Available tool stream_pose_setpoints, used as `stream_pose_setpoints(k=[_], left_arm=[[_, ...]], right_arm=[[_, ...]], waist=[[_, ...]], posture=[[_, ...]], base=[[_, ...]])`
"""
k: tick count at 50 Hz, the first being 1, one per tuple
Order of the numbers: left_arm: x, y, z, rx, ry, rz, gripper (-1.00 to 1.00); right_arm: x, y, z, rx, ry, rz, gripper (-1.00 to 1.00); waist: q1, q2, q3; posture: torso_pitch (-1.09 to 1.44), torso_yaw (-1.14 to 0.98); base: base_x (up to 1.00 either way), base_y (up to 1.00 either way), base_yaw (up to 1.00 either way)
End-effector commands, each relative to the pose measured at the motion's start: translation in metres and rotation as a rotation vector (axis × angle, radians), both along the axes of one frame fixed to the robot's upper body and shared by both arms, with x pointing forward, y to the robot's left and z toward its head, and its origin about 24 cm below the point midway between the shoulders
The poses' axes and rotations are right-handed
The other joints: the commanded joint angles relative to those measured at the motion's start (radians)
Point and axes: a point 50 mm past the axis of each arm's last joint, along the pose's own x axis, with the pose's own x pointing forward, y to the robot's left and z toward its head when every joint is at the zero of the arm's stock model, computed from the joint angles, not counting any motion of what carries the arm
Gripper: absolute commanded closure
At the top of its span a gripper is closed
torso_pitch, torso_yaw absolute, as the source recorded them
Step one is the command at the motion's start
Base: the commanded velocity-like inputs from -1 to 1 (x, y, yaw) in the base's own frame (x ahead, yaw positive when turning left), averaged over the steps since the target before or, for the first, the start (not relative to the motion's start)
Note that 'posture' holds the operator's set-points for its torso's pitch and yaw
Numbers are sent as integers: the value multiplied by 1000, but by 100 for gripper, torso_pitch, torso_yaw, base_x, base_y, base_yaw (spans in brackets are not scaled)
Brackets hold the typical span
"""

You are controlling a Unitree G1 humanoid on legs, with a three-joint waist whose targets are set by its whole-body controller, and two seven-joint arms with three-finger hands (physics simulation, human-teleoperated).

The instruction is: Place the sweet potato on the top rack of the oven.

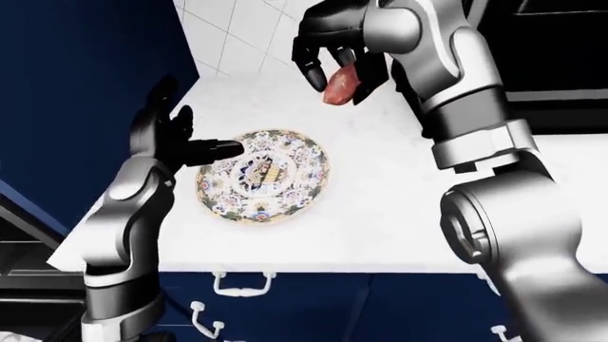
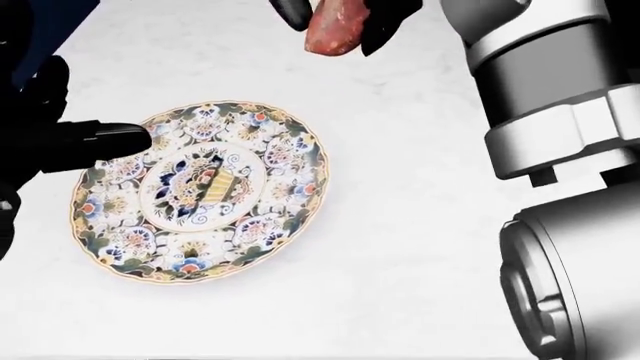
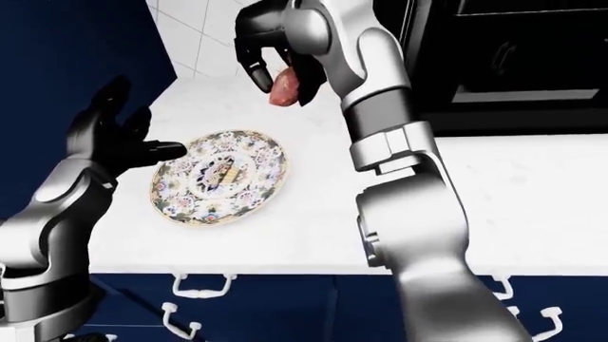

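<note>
White marble bench [image 1: 380, 214] fills the scene, with dark blue cabinet fronts [image 1: 313, 299] below its near edge, white tiled wall [image 1: 237, 32] at the top left of the left-eye view and a black appliance [image 3: 513, 57] at the top right of the right-eye view. I hold the sweet potato [image 1: 340, 84], a reddish-brown tuber, in my right robot hand [image 1: 333, 53], whose dark fingers [image 1: 310, 70] are clamped on either side of it; it hangs in the air above the bench, clear of the surface. In the head view the sweet potato sits at the top edge, above and to the right of the plate [image 2: 110, 255]. The plate, patterned in blue, red and gold florals, lies flat on the bench with nothing on it. My left robot hand [image 1: 176, 142] stands at the plate's left rim with its fingers spread apart, gripping nothing; one dark finger [image 2: 105, 139] reaches over the rim in the head view, though I cannot tell whether it touches. My right arm [image 1: 475, 128], silver-grey, rises along the right side of all three views. White handles [image 1: 242, 285] show on the cabinet fronts.
</note>
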Motion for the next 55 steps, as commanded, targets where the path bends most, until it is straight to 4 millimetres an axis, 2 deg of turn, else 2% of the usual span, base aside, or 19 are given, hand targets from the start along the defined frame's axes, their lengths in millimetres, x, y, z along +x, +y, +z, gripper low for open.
stream_pose_setpoints(k=[1, 5, 13, 15, 16, 17, 18, 19, 30, 33, 35, 36, 37, 41, 49, 52, 53, 54, 55], left_arm=[[-4, 7, 21, 10, -98, 33, -100], [-4, 8, 21, 10, -99, 33, -100], [-3, 7, 21, 9, -99, 33, -100], [-3, 7, 22, 10, -99, 32, -100], [-3, 7, 22, 9, -100, 32, -100], [-3, 7, 21, 9, -100, 32, -100], [-3, 7, 21, 9, -100, 32, -100], [-2, 7, 21, 8, -100, 33, -100], [-3, 7, 21, 10, -99, 32, -100], [-4, 8, 20, 12, -98, 35, -100], [-4, 7, 20, 11, -98, 34, -100], [-4, 8, 20, 11, -98, 35, -100], [-3, 8, 20, 11, -98, 35, -100], [-4, 8, 19, 10, -98, 36, -100], [-5, 9, 20, 9, -98, 38, -100], [-4, 9, 21, 9, -99, 38, -100], [-3, 9, 21, 8, -99, 38, -100], [-3, 9, 21, 8, -99, 38, -100], [-3, 9, 20, 8, -99, 38, -100]], right_arm=[[-12, 7, 26, 30, -100, 39, 100], [-12, 7, 26, 29, -99, 38, 100], [-10, 7, 22, 26, -96, 37, 100], [-10, 7, 23, 26, -98, 38, 100], [-11, 8, 24, 26, -99, 38, 100], [-11, 8, 23, 25, -99, 38, 100], [-10, 8, 22, 25, -99, 39, 100], [-10, 8, 22, 25, -99, 38, 100], [-10, 7, 21, 27, -98, 37, 100], [-9, 7, 19, 28, -96, 36, 100], [-9, 7, 18, 28, -97, 37, 100], [-9, 6, 18, 29, -97, 36, 100], [-9, 6, 18, 29, -98, 36, 100], [-9, 7, 18, 28, -98, 36, 100], [-9, 8, 15, 23, -94, 33, 100], [-8, 8, 16, 24, -94, 31, 100], [-8, 8, 16, 25, -95, 31, 100], [-8, 8, 15, 26, -95, 28, 100], [-7, 8, 14, 24, -94, 27, 100]], waist=[[12, 1, -36], [21, 18, -22], [22, 73, -24], [18, 111, -25], [17, 148, -36], [18, 105, -25], [13, 124, -30], [15, 121, -35], [3, 54, -33], [1, 24, -29], [0, -25, -35], [5, -32, -42], [0, -14, -31], [11, -2, -41], [22, 48, -19], [24, 95, -18], [23, 122, -19], [29, 170, -32], [38, 144, -26]], posture=[[0, 0], [0, 0], [0, 0], [0, 0], [0, 0], [0, 0], [0, 0], [0, 0], [0, 0], [0, 0], [0, 0], [0, 0], [0, 0], [0, 0], [0, 0], [0, 0], [0, 0], [0, 0], [0, 0]], base=[[-17, -5, 0], [-18, -5, 0], [-17, -4, 0], [-18, 0, 0], [-17, 0, 0], [-18, 0, 0], [-17, 0, 0], [-18, 0, 0], [-18, 0, 0], [-18, 0, 0], [-18, 0, 0], [-17, 0, 0], [-18, 0, 0], [-17, 0, 0], [-17, 0, 2], [-18, 0, 45], [-16, 0, 75], [-17, 0, 100], [-18, 0, 100]])
